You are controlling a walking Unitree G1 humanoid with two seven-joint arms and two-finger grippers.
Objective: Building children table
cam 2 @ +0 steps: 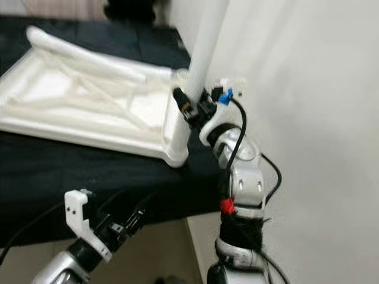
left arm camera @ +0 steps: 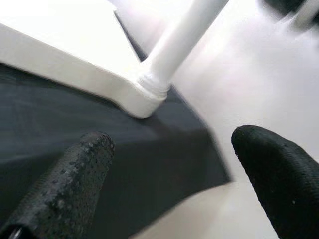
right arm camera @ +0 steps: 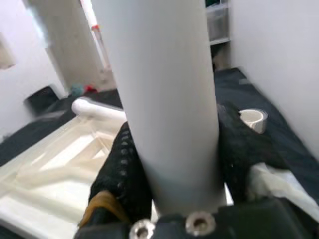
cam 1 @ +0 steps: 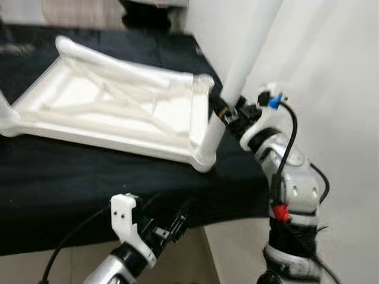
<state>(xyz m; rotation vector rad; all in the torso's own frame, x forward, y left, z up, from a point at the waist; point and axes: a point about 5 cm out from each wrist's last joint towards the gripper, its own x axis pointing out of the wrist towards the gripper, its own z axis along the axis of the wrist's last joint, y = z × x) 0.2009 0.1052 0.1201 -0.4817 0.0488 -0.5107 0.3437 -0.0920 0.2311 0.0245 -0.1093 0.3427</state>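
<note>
The top of the white leg [cam 1: 249,53] runs out past the picture's upper edge, so I cannot see its end, and where my right end effector [cam 1: 220,113] grips it, the leg hides most of my fingers [right arm camera: 122,169]. The upside-down white tabletop [cam 1: 106,109] is cut off at the left edge, and its far parts look soft and blurry. My left end effector [cam 1: 177,228] hangs low by the dark cloth [cam 1: 89,189], and its arm is cut off by the bottom edge.
</note>
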